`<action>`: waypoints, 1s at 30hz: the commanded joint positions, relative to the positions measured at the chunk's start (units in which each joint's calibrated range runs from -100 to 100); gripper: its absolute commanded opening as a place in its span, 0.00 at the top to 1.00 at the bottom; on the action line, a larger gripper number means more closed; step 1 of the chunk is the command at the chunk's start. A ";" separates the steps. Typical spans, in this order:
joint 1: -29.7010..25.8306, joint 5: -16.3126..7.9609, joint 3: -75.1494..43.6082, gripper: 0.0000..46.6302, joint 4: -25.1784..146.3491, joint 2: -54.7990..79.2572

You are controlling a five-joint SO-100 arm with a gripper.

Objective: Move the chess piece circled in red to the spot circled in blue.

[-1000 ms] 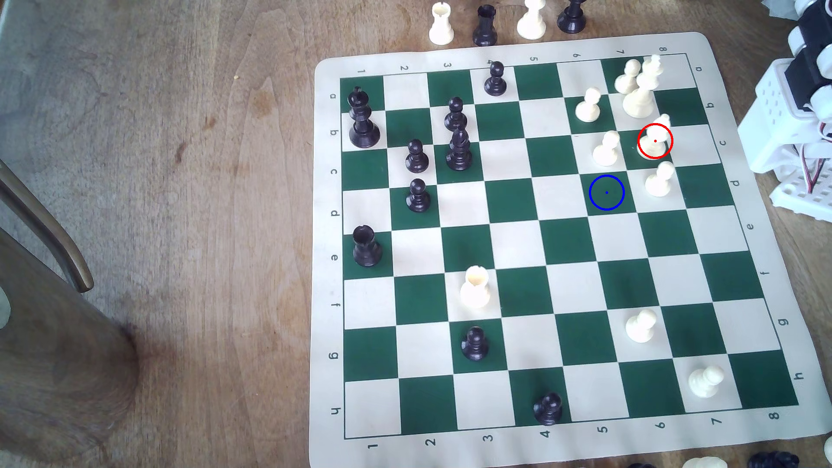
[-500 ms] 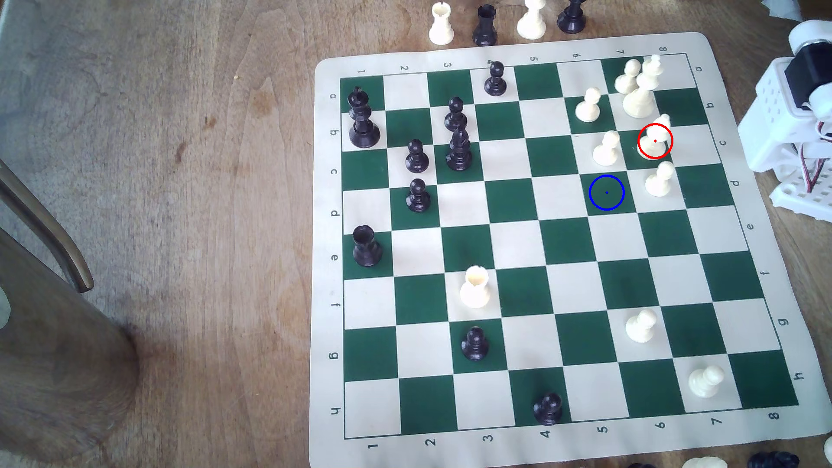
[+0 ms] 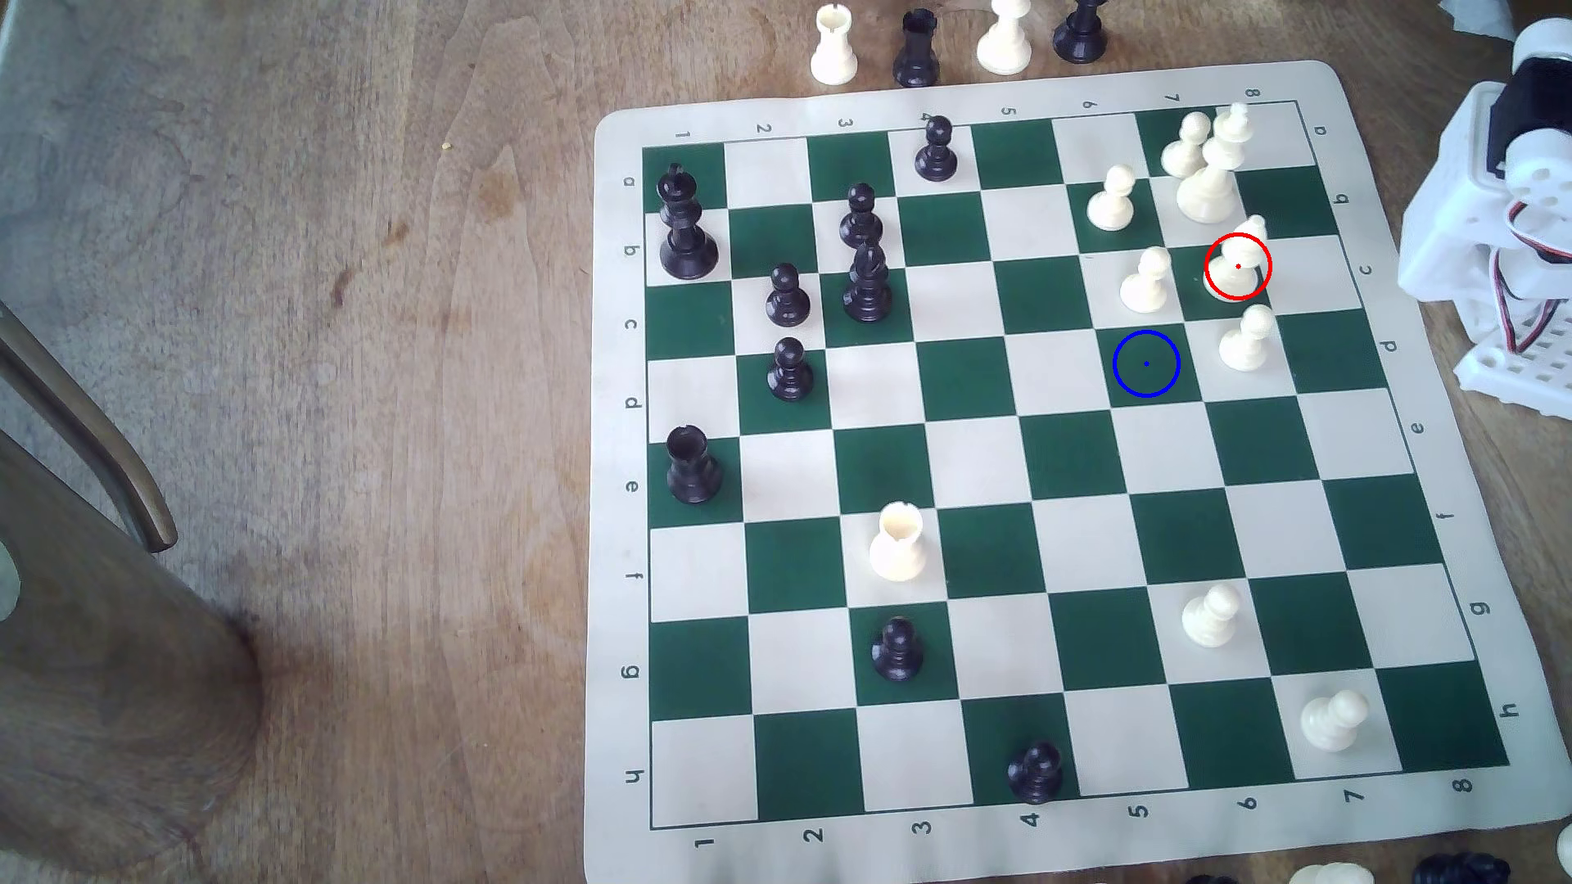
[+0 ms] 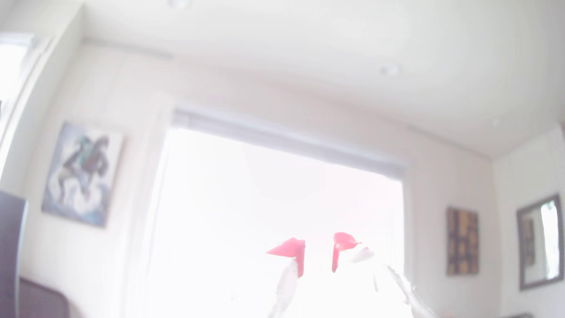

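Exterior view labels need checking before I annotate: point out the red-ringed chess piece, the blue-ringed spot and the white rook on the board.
chess piece (image 3: 1235,265): exterior view, on its body.
spot (image 3: 1146,364): exterior view, on the square's centre dot.
white rook (image 3: 897,544): exterior view, on its body.

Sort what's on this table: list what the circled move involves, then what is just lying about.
Belongs to the job:
chess piece ringed in red
blue-ringed spot
pincer, pointing up at the room

Lying about:
white rook
black king
several spare pieces off the board
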 commanded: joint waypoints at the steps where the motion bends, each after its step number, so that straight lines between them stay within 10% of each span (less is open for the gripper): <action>1: 5.67 -0.59 -3.08 0.84 13.52 0.65; 11: 2.93 -1.90 -13.23 0.70 45.29 17.71; 17: -1.61 -10.99 -28.37 0.73 59.14 39.44; 30: -5.59 -18.95 -26.83 0.69 78.38 56.76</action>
